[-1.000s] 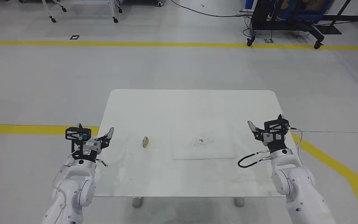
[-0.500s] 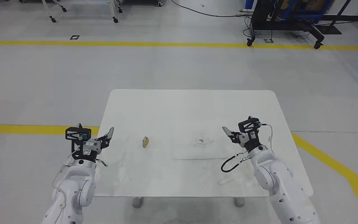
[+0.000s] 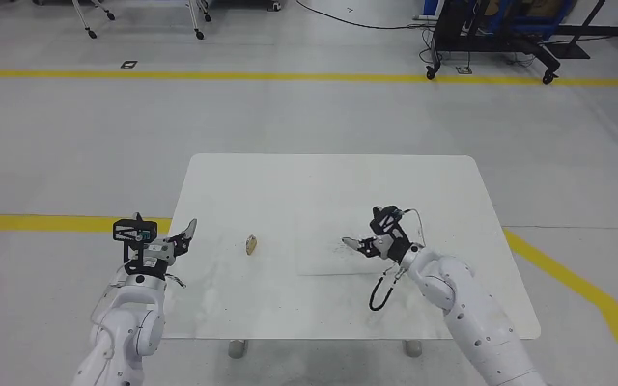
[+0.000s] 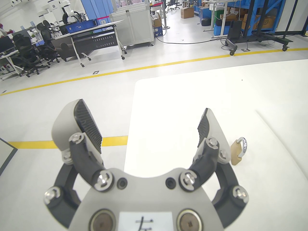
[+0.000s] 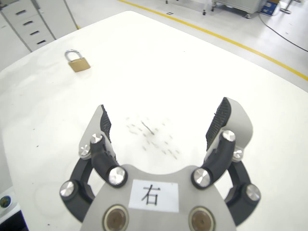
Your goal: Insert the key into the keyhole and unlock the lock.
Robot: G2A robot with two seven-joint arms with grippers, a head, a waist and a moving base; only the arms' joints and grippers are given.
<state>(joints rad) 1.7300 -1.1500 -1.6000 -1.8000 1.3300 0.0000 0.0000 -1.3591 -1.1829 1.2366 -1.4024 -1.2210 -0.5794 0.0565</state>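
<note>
Hovering wide open, the right gripper (image 5: 163,104) has what looks like the key (image 5: 148,128) just under its jaws. The lock (image 5: 77,63) lies well ahead, nearer the left gripper (image 4: 143,106), also wide open. Fetching the key seems the step in hand; next, descend and pinch it.

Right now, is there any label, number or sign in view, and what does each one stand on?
Left gripper: the left label, white, sits on its base and bears one black character.
Right gripper: the right label, white, sits on its base and bears one black character.
Padlock: no print legible.
</note>
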